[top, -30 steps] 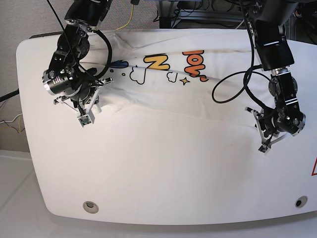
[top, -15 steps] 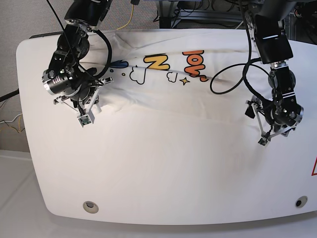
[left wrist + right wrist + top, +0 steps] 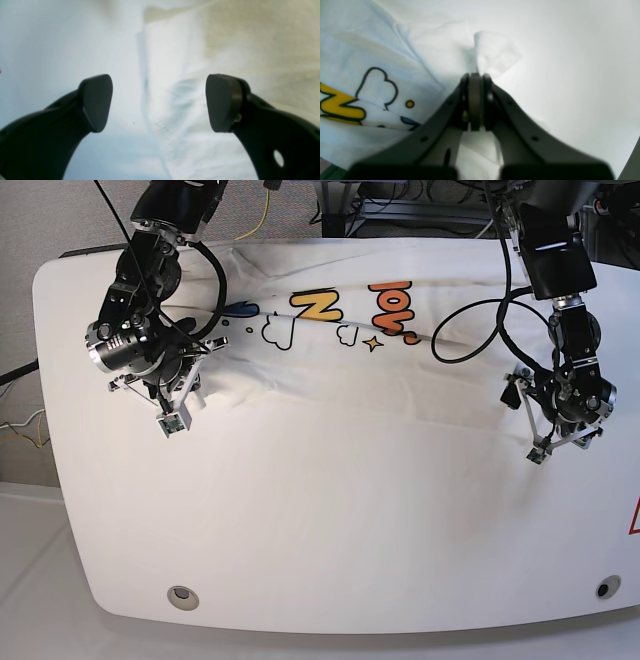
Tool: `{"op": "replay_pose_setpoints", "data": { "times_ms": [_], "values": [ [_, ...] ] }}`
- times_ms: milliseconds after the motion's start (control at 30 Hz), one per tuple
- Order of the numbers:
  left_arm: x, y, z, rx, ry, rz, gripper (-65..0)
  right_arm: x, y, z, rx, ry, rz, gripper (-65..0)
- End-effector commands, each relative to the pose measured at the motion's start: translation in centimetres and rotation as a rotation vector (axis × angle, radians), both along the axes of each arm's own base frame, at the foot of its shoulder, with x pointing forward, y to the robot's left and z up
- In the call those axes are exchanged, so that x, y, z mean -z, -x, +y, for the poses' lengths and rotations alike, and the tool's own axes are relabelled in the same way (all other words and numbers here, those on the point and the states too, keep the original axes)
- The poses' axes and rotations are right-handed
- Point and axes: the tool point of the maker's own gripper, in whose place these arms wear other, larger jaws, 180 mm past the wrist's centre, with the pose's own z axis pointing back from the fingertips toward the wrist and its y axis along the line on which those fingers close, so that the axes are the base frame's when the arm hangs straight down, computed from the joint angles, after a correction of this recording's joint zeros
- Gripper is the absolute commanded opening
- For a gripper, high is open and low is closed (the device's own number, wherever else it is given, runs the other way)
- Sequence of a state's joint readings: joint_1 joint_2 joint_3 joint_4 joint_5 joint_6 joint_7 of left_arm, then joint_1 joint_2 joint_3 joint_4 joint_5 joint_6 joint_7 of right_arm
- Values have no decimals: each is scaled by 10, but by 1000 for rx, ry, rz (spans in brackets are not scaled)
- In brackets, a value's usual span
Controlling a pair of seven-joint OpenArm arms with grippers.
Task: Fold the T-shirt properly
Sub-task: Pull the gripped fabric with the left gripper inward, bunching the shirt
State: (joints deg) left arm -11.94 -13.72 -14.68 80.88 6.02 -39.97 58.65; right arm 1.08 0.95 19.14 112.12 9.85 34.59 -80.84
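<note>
T-shirt [image 3: 330, 370] lay across the bench [image 3: 330, 550]. Right claw [image 3: 475, 100] clenched its edge beside the yellow letter [image 3: 338, 110]; left claw [image 3: 159, 102] gaped, released—it needed the opposite edge, squarely.

A white glossy bench [image 3: 330, 570] with rounded corners fills most of the base view, with 2 round fittings near its front edge, 1 at the left [image 3: 182, 596] and 1 at the right [image 3: 601, 588]. Behind it, grey carpet [image 3: 60, 220] shows, with a yellow cable [image 3: 262, 215] and a metal frame [image 3: 400, 205]. Pale floor [image 3: 30, 580] lies at the lower left.
</note>
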Motion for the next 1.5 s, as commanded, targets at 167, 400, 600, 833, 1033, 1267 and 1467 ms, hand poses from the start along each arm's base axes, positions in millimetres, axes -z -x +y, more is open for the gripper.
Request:
{"op": "replay_pose_setpoints", "data": {
  "times_ms": [167, 400, 600, 833, 1033, 1267, 1467],
  "values": [
    [25, -2, -11, 4, 95, 4, -93, -12, -9, 0, -8, -1, -50, -650],
    [48, 5, -18, -6, 151, 46, -93, -12, -9, 0, -8, -1, -50, -650],
    [51, 1, -33, 5, 187, 28, -93, -12, -9, 0, -8, -1, -50, -650],
    [57, 4, -49, 15, 212, 41, -93, -12, -9, 0, -8, -1, -50, -650],
    [62, 8, -60, 15, 225, 69, -104, -12, -10, 0, -8, -1, -51, -650],
    [64, 10, -68, 18, 238, 79, -297, -12, -10, 0, -8, -1, -51, -650],
    [65, 10, -68, 20, 234, 81, -551, -11, -9, 0, -8, -1, -49, -650]
  ]
}}
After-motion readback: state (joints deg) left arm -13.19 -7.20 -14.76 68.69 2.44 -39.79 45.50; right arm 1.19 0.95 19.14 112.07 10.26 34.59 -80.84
